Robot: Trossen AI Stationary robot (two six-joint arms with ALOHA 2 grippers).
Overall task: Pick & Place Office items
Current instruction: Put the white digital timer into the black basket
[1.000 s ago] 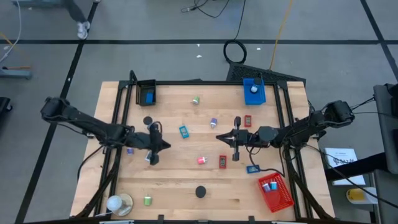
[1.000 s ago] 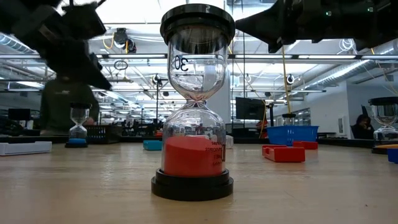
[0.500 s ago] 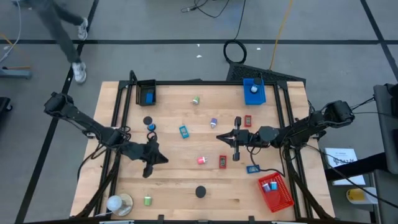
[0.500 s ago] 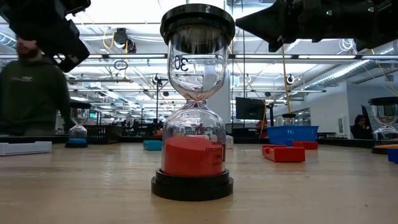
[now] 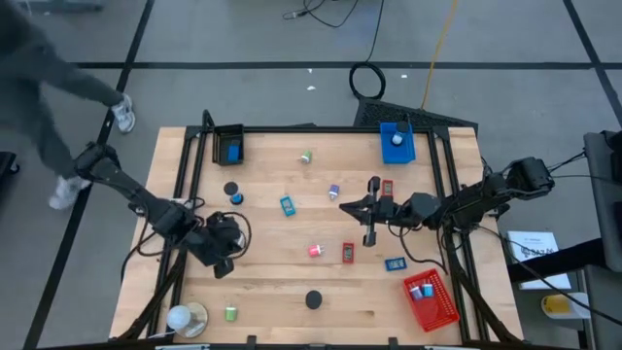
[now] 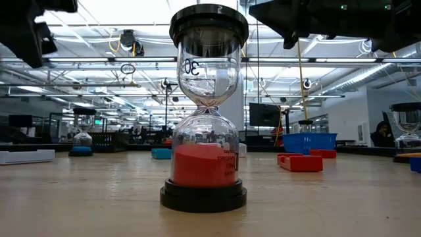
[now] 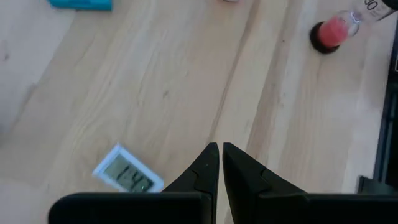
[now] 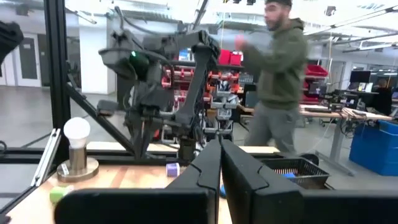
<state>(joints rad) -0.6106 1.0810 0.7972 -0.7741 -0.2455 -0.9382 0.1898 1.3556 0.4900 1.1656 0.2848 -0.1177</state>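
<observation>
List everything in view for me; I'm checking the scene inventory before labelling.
black tray: one, black, high view's top-left table corner
blue tray: one, blue, top-right
red tray: one, red, bottom-right
office items: about ten loose, mixed colours, scattered mid-table; a few more in trays
hourglass: one, black ends, red sand, bottom centre
bulb: one, white on tan base, bottom-left
person: one, green hoodie, beyond table
left gripper: shut, empty, left side
right gripper: shut, empty, centre
</observation>
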